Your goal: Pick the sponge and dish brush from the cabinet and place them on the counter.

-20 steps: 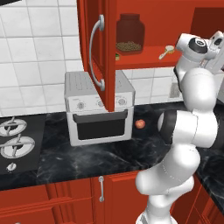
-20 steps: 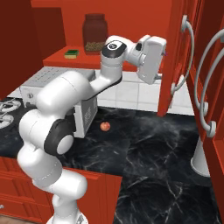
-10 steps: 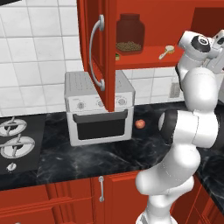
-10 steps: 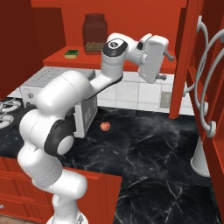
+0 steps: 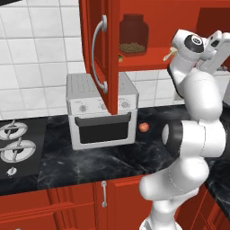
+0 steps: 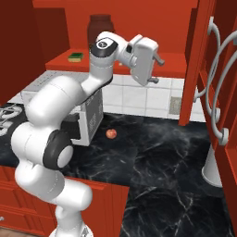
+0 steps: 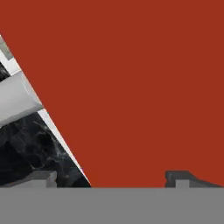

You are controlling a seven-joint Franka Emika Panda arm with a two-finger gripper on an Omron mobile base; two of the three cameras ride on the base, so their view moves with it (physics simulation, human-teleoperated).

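Right base view: my arm is up at the open cabinet point(image 6: 139, 28), nothing picked yet.
My gripper point(image 7: 111, 179) stands wide open and empty, facing a red door panel; the sponge point(image 6: 75, 57) lies on the shelf's left end beside the jar point(image 6: 101, 28), so I judge I must swing left toward it. I cannot make out the brush for certain.

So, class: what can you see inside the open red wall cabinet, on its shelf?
On the cabinet shelf stand a dark glass jar and a green-and-yellow sponge. In the left base view a pale handle pokes out beside the arm, which covers the rest of it.
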